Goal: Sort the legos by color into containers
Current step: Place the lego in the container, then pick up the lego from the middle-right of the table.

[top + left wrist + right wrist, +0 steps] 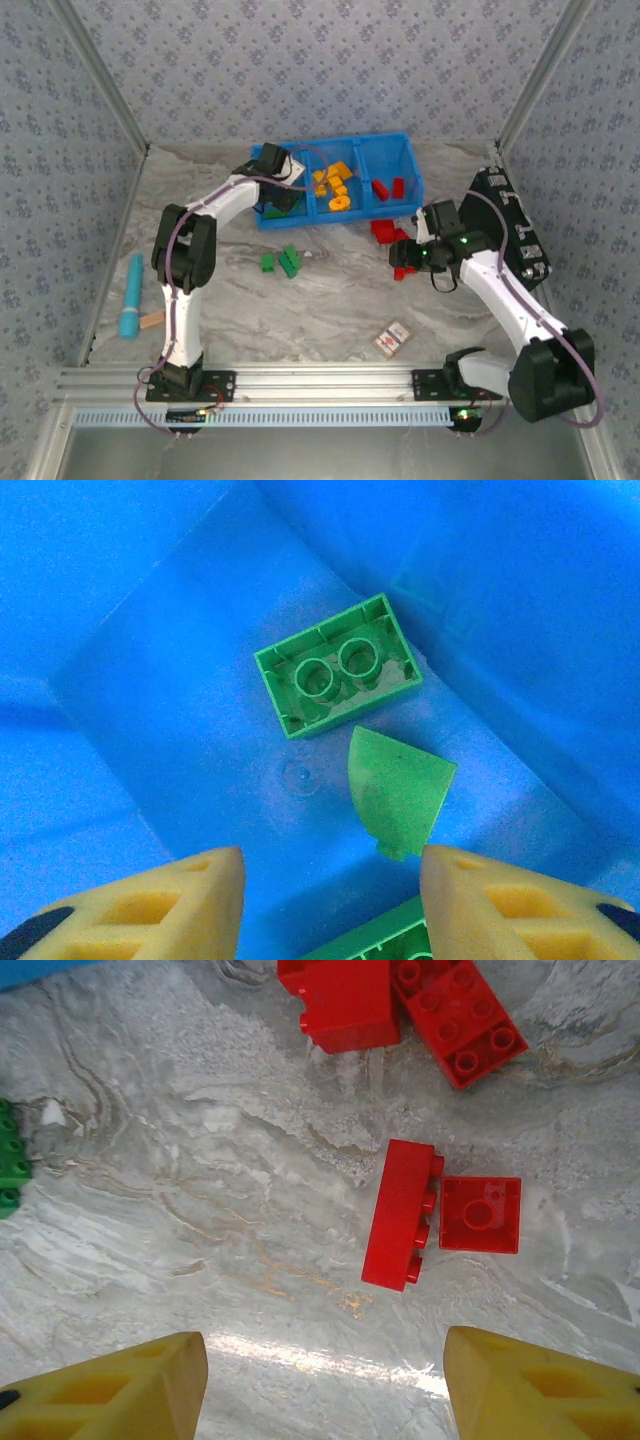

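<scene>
The blue bin [345,143] stands at the back of the table. Its middle compartment holds orange-yellow legos [335,185] and its right one holds red legos [388,187]. My left gripper [288,192] hangs open inside the left compartment [150,700]. Below it lie an upturned green brick [335,678], a curved green piece [400,790] and part of a third green brick [385,940]; nothing is between its fingers [180,900]. My right gripper [325,1380] is open above the table, near a long red brick [400,1215] on its side and a square red piece [480,1214].
Two more red bricks [340,1000] lie beyond the right gripper. Green bricks [285,260] sit on the marble in front of the bin. A teal cylinder [131,295] lies at the left, a red-and-white card [393,338] near the front, a black case [515,225] at the right.
</scene>
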`<action>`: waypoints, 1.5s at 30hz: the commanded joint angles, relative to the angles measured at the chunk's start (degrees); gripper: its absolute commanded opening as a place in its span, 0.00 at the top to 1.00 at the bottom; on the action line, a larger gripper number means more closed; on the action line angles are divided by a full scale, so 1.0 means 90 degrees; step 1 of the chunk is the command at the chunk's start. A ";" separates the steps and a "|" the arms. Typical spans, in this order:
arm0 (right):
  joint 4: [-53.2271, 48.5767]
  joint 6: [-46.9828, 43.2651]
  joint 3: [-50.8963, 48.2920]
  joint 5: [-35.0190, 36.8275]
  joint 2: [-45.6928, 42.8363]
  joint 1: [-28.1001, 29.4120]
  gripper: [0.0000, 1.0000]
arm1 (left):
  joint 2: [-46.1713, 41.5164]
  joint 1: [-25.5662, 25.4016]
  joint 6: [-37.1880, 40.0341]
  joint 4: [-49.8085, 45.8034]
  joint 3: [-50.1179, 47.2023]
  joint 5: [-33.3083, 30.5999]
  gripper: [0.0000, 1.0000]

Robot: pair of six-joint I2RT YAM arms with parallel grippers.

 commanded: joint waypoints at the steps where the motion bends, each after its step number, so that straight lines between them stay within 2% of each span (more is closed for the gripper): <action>1: 0.0183 -0.0217 0.0100 -0.0016 0.0273 -0.0055 0.36 | 0.0102 0.0019 -0.0086 -0.0057 0.0292 0.0099 0.50; 4: 0.0260 -0.0273 0.0120 0.0070 0.0561 -0.0059 0.42 | -0.0007 0.0019 -0.0097 -0.0111 0.0330 0.0150 0.49; 8: 0.0368 -0.0316 0.0144 0.0161 0.0978 -0.0044 0.44 | -0.0352 0.0009 -0.0145 -0.0216 0.0309 0.0242 0.49; 16: 0.0213 -0.0328 0.0436 0.0851 0.1760 0.0255 0.47 | -0.1834 -0.0010 -0.0256 -0.0177 -0.0596 0.0070 0.44; 27: 0.0231 -0.0241 0.0627 0.1279 0.2366 0.0478 0.52 | -0.3671 0.0009 -0.0239 -0.0571 -0.1842 -0.0302 0.39; 31: 0.0204 -0.0201 0.0721 0.1391 0.2592 0.0542 0.56 | -0.3892 0.0026 -0.0127 -0.0769 -0.2213 -0.0575 0.38; 45: -0.0106 -0.0356 0.1214 0.1908 0.3143 0.0817 0.77 | -0.4548 0.0058 -0.0189 -0.1201 -0.2596 -0.0618 0.37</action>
